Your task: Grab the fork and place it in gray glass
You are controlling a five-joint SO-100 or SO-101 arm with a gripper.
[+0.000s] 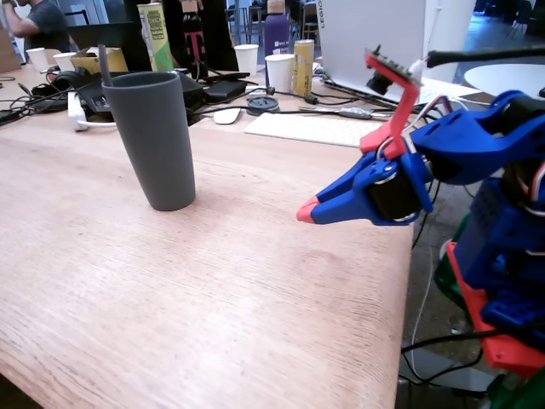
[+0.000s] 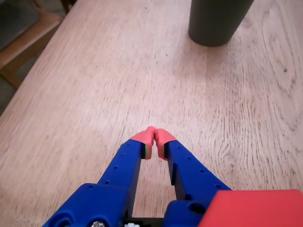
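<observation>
I've got the jaws (image 2: 155, 137) pressed tip to tip w/ nothing between them; the wrist view shows the pink tips touching over bare wood. In the fixed view the arm sits pulled back near the worktop (image 1: 170, 324) edge at right, tips hanging above the surface and pointing toward the gray glass (image 1: 156, 141). Looks like a parked pose to me, not a reach.

Gray glass stands upright, well apart from the jaws, on open wood in front of the clutter at the back. Prob set there so I get a clear drop-in from above. A thin dark stick (image 1: 104, 62) pokes up behind its rim on the left in the fixed view. Could be the fork handle already inside, could be sth behind the glass; can't tell.

No fork lying anywhere on the wood I can see in either view. So either it's in the glass already or out of frame. Wrist view cuts the glass (image 2: 218, 21) off at the top edge, base only, so no look inside. Back-of-desk stuff (paper cups (image 1: 279, 72), keyboard (image 1: 311, 129), cans) is irrelevant.
</observation>
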